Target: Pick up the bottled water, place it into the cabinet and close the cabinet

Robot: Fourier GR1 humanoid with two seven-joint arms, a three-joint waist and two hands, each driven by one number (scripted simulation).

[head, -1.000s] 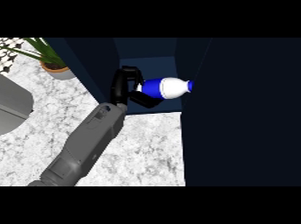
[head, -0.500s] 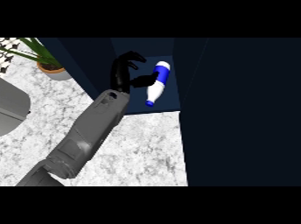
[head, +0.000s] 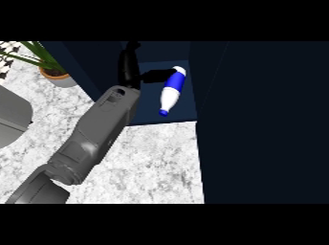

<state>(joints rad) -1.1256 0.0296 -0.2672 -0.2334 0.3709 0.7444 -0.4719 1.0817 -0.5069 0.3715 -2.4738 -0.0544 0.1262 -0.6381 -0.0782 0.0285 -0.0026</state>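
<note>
The water bottle (head: pixel 171 91), white with a blue label, lies tilted on the floor of the open dark blue cabinet (head: pixel 185 114). Its small cap points toward me and its wide end points to the back. My left hand (head: pixel 128 64) reaches into the cabinet just left of the bottle. The hand is open: its fingers point straight to the back, and its thumb (head: pixel 157 75) sticks out to the right, touching the bottle's wide end. My right hand is not in view.
The cabinet's large dark door (head: pixel 273 124) fills the right side of the view. A potted plant (head: pixel 53 72) stands at the back left on the marble counter (head: pixel 153 162). A grey rounded object (head: pixel 1 119) sits at the left edge.
The bottle has swung from lying sideways in my curled hand to lying lengthwise on the cabinet floor. My fingers have straightened and let go of it.
</note>
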